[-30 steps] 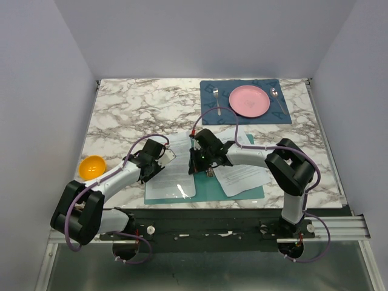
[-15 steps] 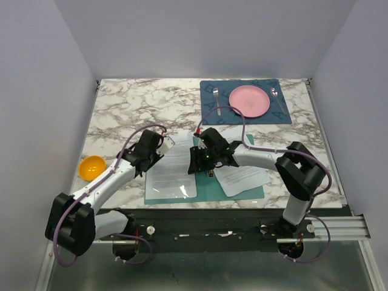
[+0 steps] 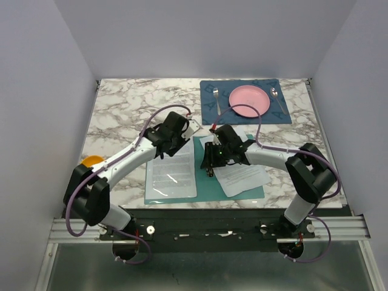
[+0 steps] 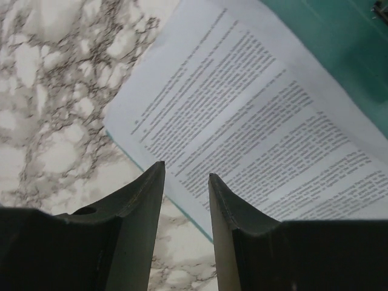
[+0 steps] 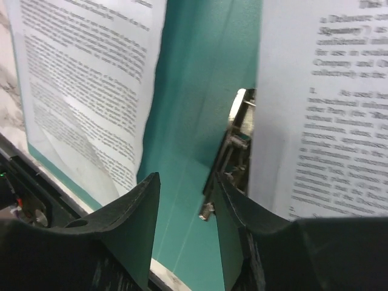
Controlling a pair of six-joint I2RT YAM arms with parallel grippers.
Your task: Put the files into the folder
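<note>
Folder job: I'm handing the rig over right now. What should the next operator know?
Left end effector: open, empty, over the far end of the left sheet.
Right end effector: open, empty, above the metal clip at the folder's middle.
Folder: lies open between the arms. The left sheet is on its left half, and the right sheet lies skewed on its right half.
Done: both sheets rest on the folder.
Left, probably: square up the right sheet, secure the sheets, close the folder.
</note>
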